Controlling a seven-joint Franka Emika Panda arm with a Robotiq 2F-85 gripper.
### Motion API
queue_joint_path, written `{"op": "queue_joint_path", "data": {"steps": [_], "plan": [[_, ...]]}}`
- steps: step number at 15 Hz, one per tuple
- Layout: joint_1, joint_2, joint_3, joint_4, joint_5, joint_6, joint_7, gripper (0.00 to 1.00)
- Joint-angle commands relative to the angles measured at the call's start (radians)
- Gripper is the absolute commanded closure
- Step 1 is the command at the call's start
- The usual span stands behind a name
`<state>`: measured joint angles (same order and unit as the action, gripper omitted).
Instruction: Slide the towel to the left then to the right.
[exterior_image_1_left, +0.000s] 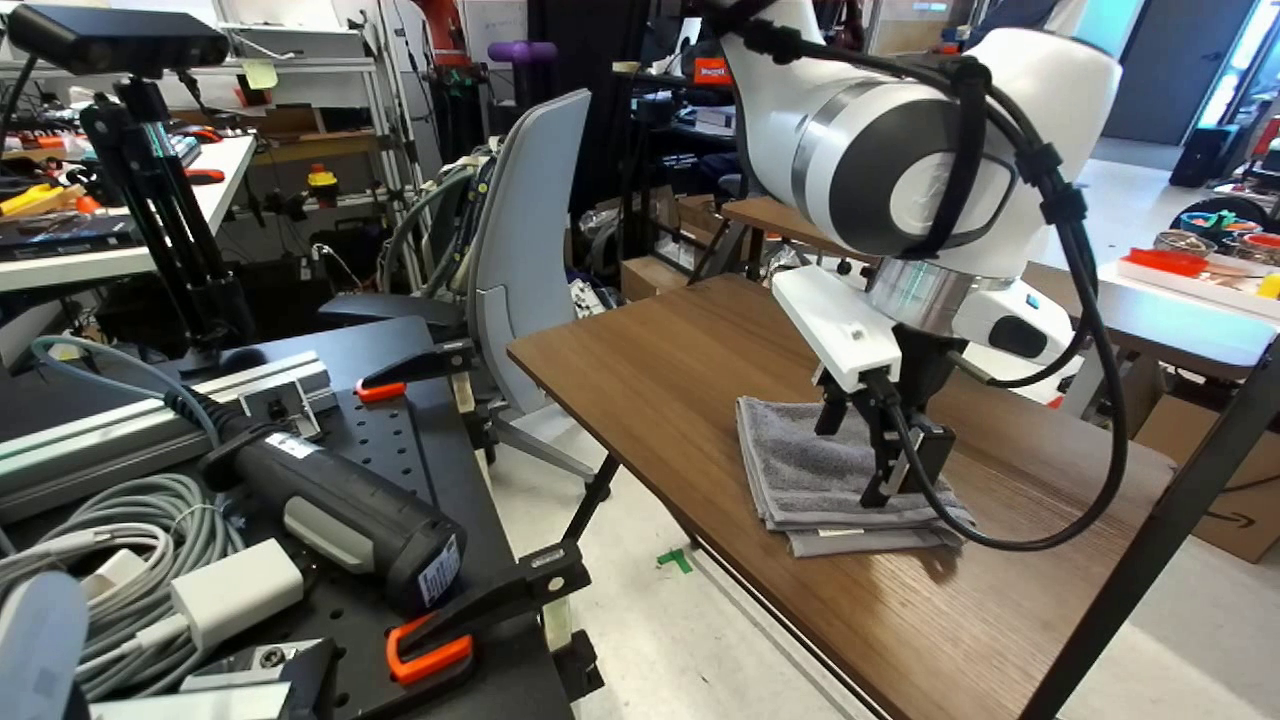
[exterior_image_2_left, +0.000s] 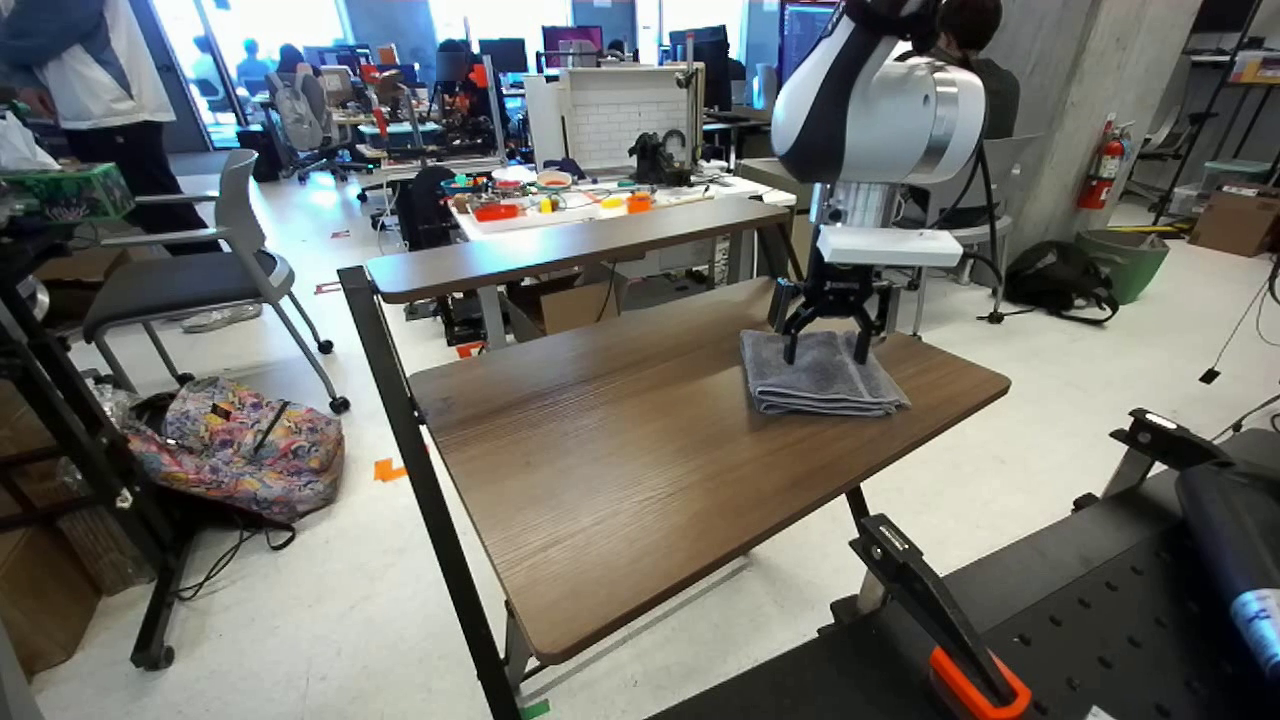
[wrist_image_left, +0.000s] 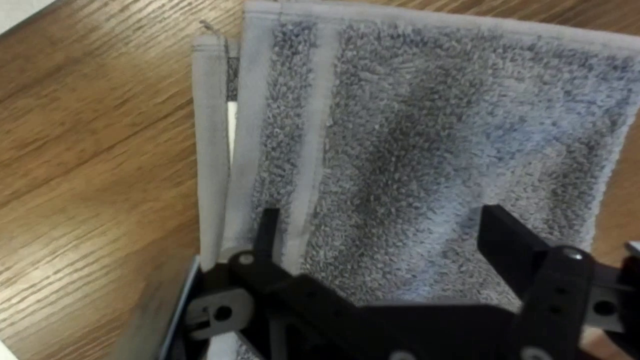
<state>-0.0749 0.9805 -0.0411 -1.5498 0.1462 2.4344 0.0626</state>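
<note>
- Wrist view: the claw (wrist_image_left: 382, 215) stands wide over the folded grey towel (wrist_image_left: 425, 135) on the desk (wrist_image_left: 105, 145).
- Likely step: setting the claw to the towel for 1 of the 2 slides; which, I cannot tell.
- Next probably calls for light pressure, then a level sideways push.
- Green bin (exterior_image_2_left: 1130, 268) in an exterior view: contents hidden.

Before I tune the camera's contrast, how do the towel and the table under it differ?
The towel is gray; the table is brown with wood grain. The towel is fuzzy, folded cloth, while the table has a flat top. The towel is much smaller, covering part of the table. Both have roughly four-sided outlines.
</note>
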Motion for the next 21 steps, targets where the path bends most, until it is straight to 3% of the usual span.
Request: {"op": "queue_joint_path", "data": {"steps": [1, 12, 21], "plan": [[0.049, 0.064, -0.023, 0.074, -0.043, -0.028, 0.069, 0.0], [0.228, 0.12, -0.026, 0.106, -0.117, -0.031, 0.251, 0.0], [0.342, -0.004, 0.036, -0.015, -0.102, 0.051, 0.284, 0.0]]}}
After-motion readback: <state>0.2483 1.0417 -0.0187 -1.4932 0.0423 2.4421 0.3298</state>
